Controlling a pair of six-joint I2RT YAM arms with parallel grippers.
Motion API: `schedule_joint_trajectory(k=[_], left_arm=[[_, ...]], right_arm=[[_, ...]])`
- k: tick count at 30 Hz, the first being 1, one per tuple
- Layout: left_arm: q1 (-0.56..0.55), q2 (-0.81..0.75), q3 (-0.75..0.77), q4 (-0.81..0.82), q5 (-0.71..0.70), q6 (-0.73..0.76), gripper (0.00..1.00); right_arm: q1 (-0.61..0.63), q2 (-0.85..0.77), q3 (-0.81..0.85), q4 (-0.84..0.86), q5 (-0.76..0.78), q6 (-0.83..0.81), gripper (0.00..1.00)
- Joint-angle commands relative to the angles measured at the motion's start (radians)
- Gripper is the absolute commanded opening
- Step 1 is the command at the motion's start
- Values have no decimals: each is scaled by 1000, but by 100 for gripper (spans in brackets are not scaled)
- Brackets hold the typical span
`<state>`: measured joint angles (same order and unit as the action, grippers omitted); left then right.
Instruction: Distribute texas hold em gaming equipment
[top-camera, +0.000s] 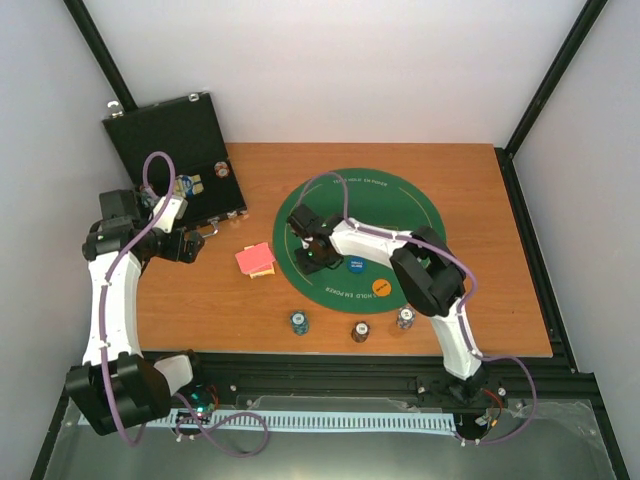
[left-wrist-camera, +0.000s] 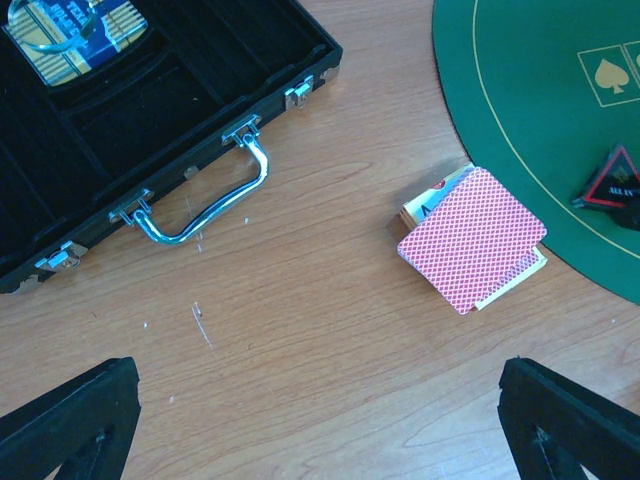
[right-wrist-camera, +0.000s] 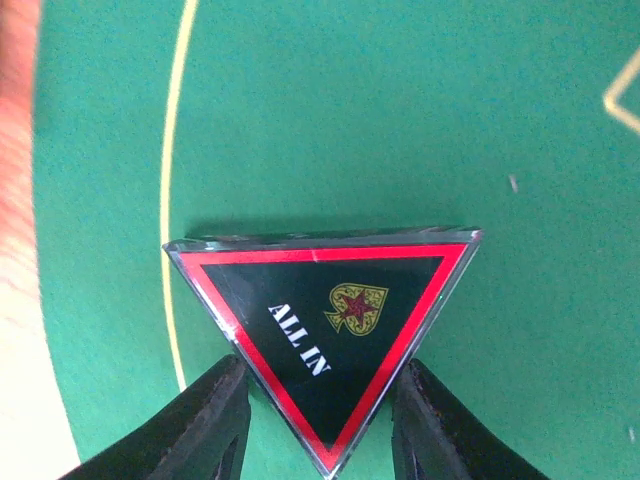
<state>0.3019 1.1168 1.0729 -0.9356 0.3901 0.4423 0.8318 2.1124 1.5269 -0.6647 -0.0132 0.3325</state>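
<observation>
The black red-edged triangle marker, printed "ALL IN", is on the left part of the green felt mat. My right gripper is shut on its lower corner, one finger against each slanted edge; the gripper also shows in the top view. The marker also shows in the left wrist view. A stack of red-backed cards lies on the wood left of the mat. My left gripper is open and empty, above bare wood between the case and the cards.
The open black case stands at the back left, its chrome handle facing me. A blue button and an orange button lie on the mat. Three chip stacks stand near the front edge.
</observation>
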Motion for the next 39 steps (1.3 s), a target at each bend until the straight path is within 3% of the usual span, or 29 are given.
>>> schedule_joint_trajectory(k=[1, 9, 15, 18, 23, 33, 39], left_arm=[[2, 14, 50, -22, -19, 6, 100], [2, 16, 68, -63, 33, 20, 100], [2, 7, 57, -87, 44, 43, 100], [2, 2, 50, -95, 51, 50, 100], [2, -16, 51, -105, 59, 55, 100], [2, -19, 70, -118, 78, 47, 100], [2, -7, 87, -139, 116, 45, 100]], right_arm=[[2, 97, 100, -12, -25, -36, 41], [14, 212, 318, -61, -63, -42, 41], [12, 215, 378, -78, -53, -27, 45], [8, 176, 350, -74, -39, -24, 57], [-12, 31, 187, -34, -18, -3, 68], [-167, -368, -245, 15, 39, 72, 66], [-211, -437, -407, 38, 43, 81, 68]])
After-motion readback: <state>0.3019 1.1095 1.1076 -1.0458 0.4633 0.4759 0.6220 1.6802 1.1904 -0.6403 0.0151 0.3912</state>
